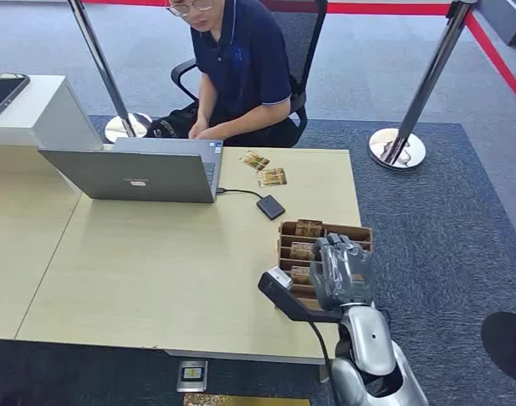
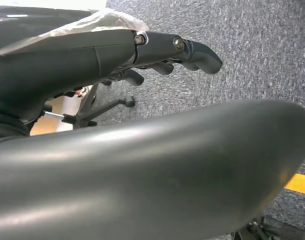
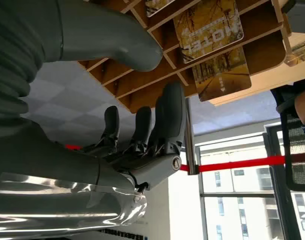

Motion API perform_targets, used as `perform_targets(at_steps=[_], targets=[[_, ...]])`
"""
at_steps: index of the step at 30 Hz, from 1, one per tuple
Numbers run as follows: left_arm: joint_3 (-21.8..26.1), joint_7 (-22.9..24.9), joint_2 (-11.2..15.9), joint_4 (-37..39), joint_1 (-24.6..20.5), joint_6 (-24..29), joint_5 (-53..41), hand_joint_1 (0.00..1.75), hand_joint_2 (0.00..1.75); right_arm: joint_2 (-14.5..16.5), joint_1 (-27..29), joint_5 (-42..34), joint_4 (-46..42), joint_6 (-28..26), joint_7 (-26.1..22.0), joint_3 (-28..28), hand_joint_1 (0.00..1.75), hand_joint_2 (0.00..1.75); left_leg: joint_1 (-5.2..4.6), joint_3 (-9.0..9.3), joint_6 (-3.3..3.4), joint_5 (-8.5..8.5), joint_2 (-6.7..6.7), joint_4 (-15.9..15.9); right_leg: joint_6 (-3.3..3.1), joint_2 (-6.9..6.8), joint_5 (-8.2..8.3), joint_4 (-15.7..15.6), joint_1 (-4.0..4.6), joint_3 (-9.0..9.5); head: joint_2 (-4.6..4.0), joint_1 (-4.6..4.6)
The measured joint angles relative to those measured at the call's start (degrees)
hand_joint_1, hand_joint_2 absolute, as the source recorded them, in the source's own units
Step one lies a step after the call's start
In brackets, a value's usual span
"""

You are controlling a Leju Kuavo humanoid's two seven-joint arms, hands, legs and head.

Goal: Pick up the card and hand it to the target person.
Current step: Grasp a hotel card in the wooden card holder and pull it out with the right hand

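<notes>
Head view, step: reaching for a card; none is lifted yet, by my reading.
Head view, right hand: right hand (image 1: 340, 271) hangs over the near end of the wooden card rack (image 1: 364, 232), fingers curled downward toward the slots; it holds nothing I can make out.
Head view, cards: a card (image 1: 301, 250) stands in a middle slot just beside the hand; two loose cards (image 1: 271, 177) lie on the table (image 1: 147, 271) farther off, near the seated person (image 1: 246, 68).
Head view, other things: a laptop (image 1: 134, 173) sits in front of the person, a small black box (image 1: 270, 206) on a cable beside it.
Left wrist view, left hand: left hand (image 2: 173, 50) hangs over grey carpet, fingers loosely bent with nothing between them, thumb apart.
Right wrist view, right hand: fingers (image 3: 170, 120) and thumb stand apart, the rack edge near them, no card clamped.
Right wrist view, cards: a yellow card (image 3: 209, 25) marked as a hotel card leans in its slot, apart from the fingertips.
Next move: likely calls for thumb and fingers to close on one card's upper edge, then lift it straight out.
</notes>
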Motion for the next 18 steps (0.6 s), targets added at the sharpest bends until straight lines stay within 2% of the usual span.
perform_targets(at_steps=[18], targets=[[0.0, 0.0, 0.0, 0.0, 0.0, 0.0, 0.0, 0.00, 0.00, -0.1, 0.0, -0.1, -0.4, 0.0, -0.2, 0.0, 1.50, 1.75, 0.00, 0.00, 0.00, 0.00, 0.00, 0.0, 0.00, 0.00, 0.00, 0.0, 0.00, 0.00, 0.00, 0.00]])
